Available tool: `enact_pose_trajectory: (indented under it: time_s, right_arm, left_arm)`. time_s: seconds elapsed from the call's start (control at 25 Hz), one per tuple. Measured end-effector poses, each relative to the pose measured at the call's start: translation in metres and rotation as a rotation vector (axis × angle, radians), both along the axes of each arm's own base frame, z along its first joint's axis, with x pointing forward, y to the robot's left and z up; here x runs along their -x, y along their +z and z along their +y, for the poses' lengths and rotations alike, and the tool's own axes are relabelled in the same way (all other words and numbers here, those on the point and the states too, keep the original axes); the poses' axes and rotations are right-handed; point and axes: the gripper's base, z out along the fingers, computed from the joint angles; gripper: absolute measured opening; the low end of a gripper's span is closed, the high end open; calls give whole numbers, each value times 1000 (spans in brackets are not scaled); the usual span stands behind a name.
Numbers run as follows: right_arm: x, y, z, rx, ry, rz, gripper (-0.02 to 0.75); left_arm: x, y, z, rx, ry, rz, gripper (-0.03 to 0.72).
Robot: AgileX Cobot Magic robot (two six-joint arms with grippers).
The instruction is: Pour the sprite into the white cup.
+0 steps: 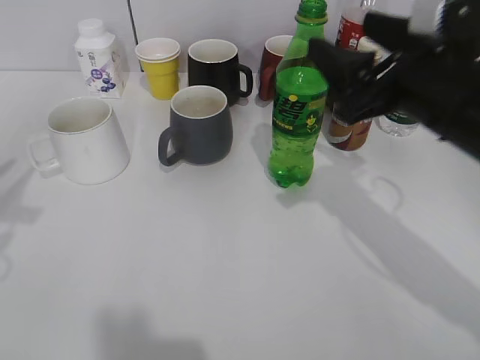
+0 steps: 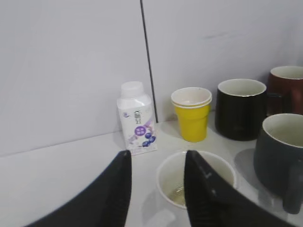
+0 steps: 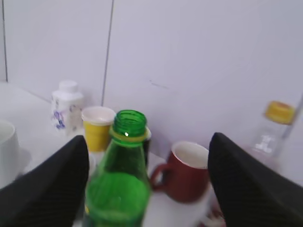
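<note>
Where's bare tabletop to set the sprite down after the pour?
The near half of the table, in front of the white cup, grey mug and sprite, is bare. The back row is crowded.

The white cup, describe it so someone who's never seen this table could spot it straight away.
Start at the row of cups along the back wall, then come forward to the table's left side. The white cup stands there alone, left of the dark grey mug. It is the only all-white mug, wider at the base, its handle pointing left.
</note>
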Motion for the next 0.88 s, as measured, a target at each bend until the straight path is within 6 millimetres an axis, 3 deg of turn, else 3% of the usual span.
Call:
enact_pose_trajectory:
  time_s: [0.12,0.24,0.32,0.48,0.6,0.88]
  right_arm:
    - [18,31,-11,40,-21,-22,589]
    - [40,59,-25,114,-44,14,589]
    - [56,73,-34,179,-58,27,589]
    - [90,93,-58,210,-114,102,589]
    - [122,100,-78,200,-149,181,589]
    - [192,71,-121,358,-212,551,589]
  left_arm:
    - [12,38,5,-21,59,39,296]
    - [40,79,9,-25,98,51,321]
    - [59,90,13,-37,117,106,368]
    - [96,92,20,-12,132,200,508]
    - [121,86,28,0,158,268,551]
    - [170,65,43,-4,220,434,550]
